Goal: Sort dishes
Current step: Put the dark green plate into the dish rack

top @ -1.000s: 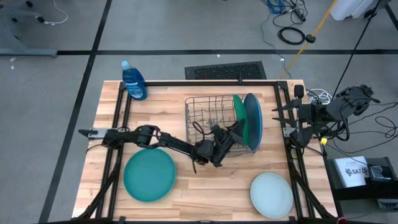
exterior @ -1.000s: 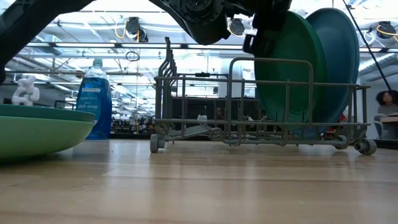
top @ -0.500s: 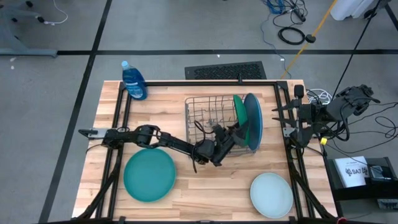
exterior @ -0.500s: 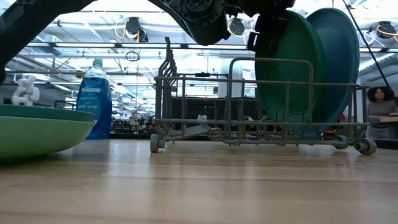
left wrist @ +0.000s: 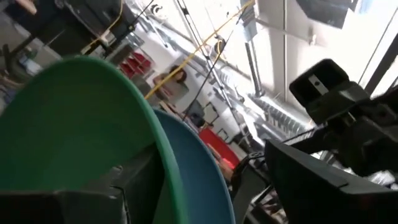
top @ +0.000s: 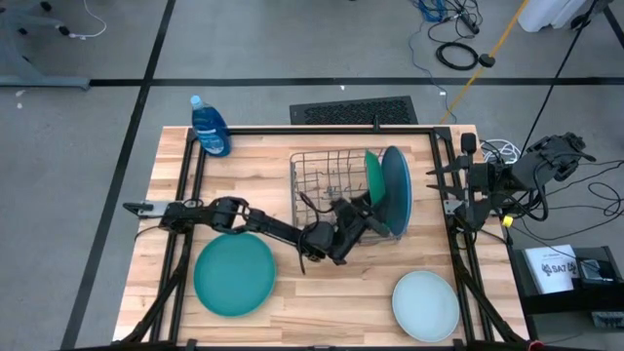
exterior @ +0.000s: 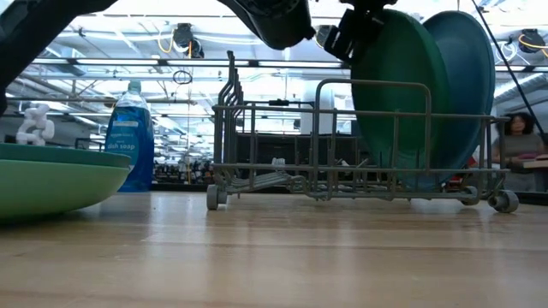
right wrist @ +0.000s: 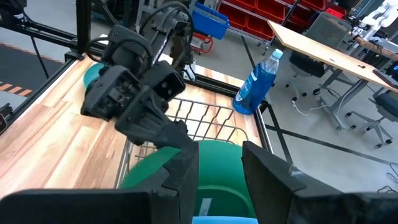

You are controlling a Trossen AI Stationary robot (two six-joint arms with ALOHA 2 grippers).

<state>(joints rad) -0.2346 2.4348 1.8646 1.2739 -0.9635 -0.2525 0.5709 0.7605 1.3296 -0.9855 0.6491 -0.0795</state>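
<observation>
A dark green plate (top: 372,180) stands on edge in the grey wire rack (top: 327,180), with a blue plate (top: 397,190) upright just behind it. My left gripper (top: 359,210) is at the green plate's upper rim (exterior: 377,34), open, with one finger on each side of that rim (left wrist: 158,134). A teal plate (top: 234,275) and a pale mint plate (top: 425,304) lie flat on the table near its front edge. My right gripper (right wrist: 221,180) waits open, raised at the table's right edge, with nothing between its fingers. My left gripper's fingers stand apart on either side of the green plate's upper rim (left wrist: 158,134), coming slantwise from the table's left. One finger (left wrist: 106,193) is close against the plate's face; whether it touches, I cannot tell. The plate stands in the rack on its own lower edge.
A blue plastic bottle (top: 210,127) stands at the table's far left corner. The rack's left half (exterior: 265,145) holds no plates. Black frame rails (top: 185,195) run along the table's left and right sides. A person (exterior: 514,128) shows in the room beyond the table.
My left gripper has rolled about its own axis, opened and let go of the green plate, drawing slightly up from the rim. The green plate still stands as it did in the rack beside the blue plate.
</observation>
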